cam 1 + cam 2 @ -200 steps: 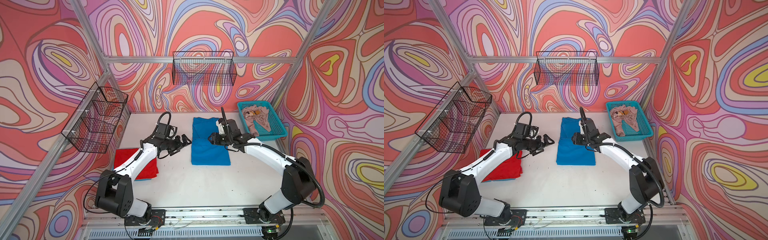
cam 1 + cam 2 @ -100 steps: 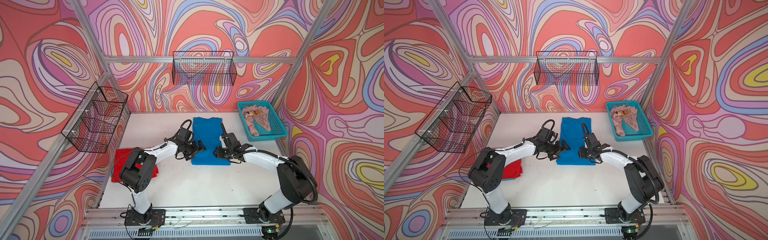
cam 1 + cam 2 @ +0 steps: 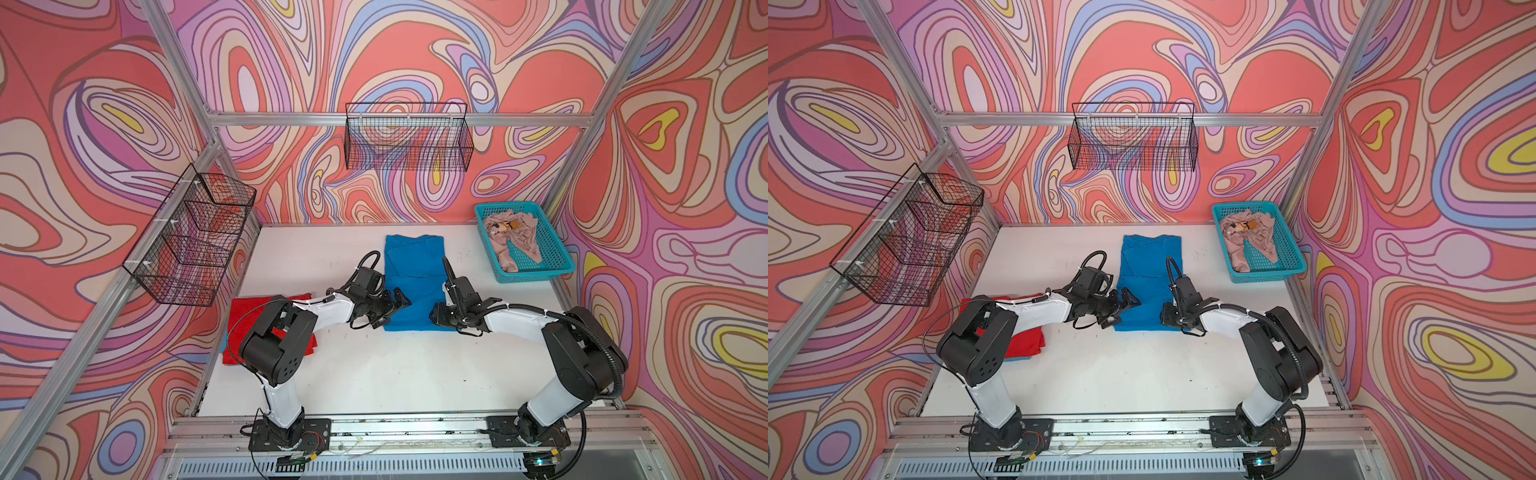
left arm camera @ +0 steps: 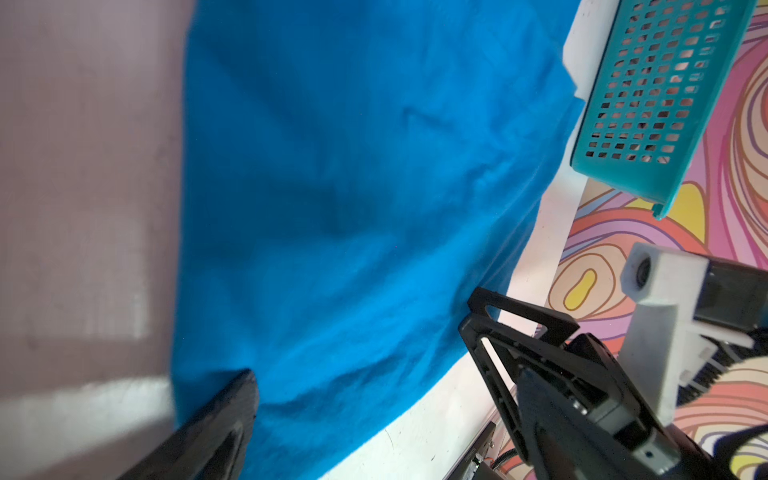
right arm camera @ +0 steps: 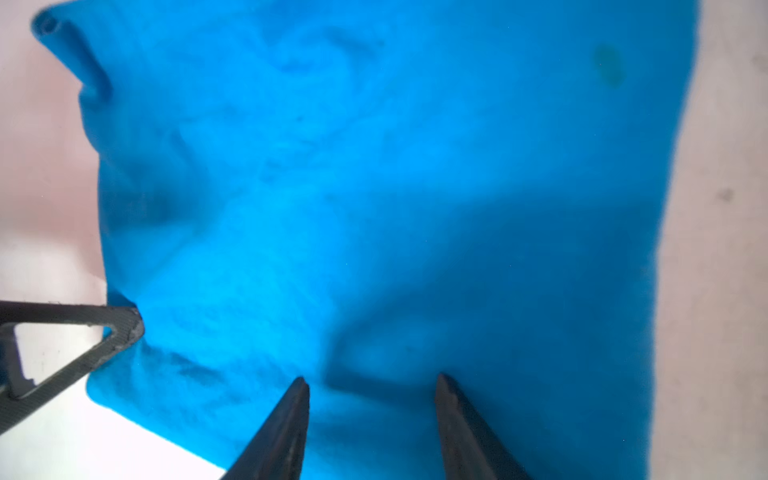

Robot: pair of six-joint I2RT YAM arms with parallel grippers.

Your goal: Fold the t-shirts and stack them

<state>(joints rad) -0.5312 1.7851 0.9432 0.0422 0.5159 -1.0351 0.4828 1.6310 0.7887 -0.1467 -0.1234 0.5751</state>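
Note:
A bright blue t-shirt (image 3: 415, 282) (image 3: 1148, 274) lies flat as a long folded strip mid-table. My left gripper (image 3: 397, 305) (image 3: 1125, 303) stands open at its near left corner; one finger (image 4: 224, 415) rests at the cloth's edge. The right gripper (image 3: 436, 313) (image 5: 372, 380) is open at the near right corner, its fingertips pressed on the blue cloth (image 5: 415, 187), which bulges slightly between them. Folded at the left lies the red t-shirt (image 3: 245, 316) (image 3: 1025, 345), partly behind my left arm. A beige-pink t-shirt (image 3: 513, 237) (image 3: 1252, 237) lies crumpled in the basket.
The turquoise mesh basket (image 3: 536, 276) (image 3: 1266, 276) (image 4: 648, 104) stands at the back right corner. Black wire baskets hang on the left wall (image 3: 191, 237) and the back wall (image 3: 409, 141). White table (image 3: 395, 365) stretches in front of the blue shirt.
Both grippers came toward the front edge of the blue t-shirt: the left one swung over from beside the red shirt, the right one slid down from mid-shirt. The shirt has not moved.

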